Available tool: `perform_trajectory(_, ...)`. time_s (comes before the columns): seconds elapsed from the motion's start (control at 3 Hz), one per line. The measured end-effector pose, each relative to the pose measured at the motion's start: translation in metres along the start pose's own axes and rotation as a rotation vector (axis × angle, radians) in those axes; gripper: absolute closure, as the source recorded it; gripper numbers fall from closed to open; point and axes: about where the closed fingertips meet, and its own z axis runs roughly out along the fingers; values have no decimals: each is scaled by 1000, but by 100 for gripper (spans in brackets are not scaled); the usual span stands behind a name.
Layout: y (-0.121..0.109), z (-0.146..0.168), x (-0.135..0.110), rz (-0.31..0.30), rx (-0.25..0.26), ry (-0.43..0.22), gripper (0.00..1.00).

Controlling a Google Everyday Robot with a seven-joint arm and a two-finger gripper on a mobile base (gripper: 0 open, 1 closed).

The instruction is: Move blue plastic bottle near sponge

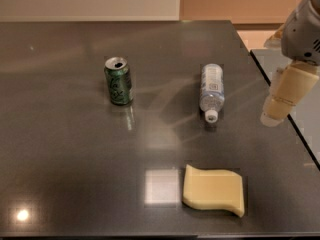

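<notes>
one blue plastic bottle (212, 89), one sponge (214, 190), one green soda can (118, 81) and one gripper (274, 118) are in view, all on or by a single dark table (65, 149).

the bottle carries a pale blue-white label around its middle; there is small print on it, but it is too fine to read. the can has a darker pattern on its green side, and no brand can be made out.

the bottle is clear, bluish plastic, cylindrical, with a white cap. it lies on its side right of the table's centre, cap pointing towards the near edge. the sponge is a flat slab of pale yellow foam, roughly rectangular, with wavy long edges. it lies flat near the front edge, nearer the viewer than the bottle and well apart from it. the can is metal, upright, its top already opened, and stands to the left of the bottle, well apart from it.

the table top is smooth, dark grey and glossy. it shows a bright square reflection (161, 186) just left of the sponge and a faint mirror image under the can.

the gripper is cream-coloured, below a grey arm housing (302, 31), slanting down and to the left at the table's right edge. it is right of the bottle and touches nothing. it is wide open.
</notes>
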Motion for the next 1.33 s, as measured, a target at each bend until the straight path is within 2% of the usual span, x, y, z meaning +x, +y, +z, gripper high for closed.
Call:
perform_trajectory(0.33,-25,15,-16,78,-25,-7,0)
perform_trajectory(0.67,-50,33,-30,210,-44,-7,0)
perform_trajectory(1.0,-64,46,-45,344,-22,12,0)
perform_trajectory(1.33,-74,65,-54,491,12,61,0)
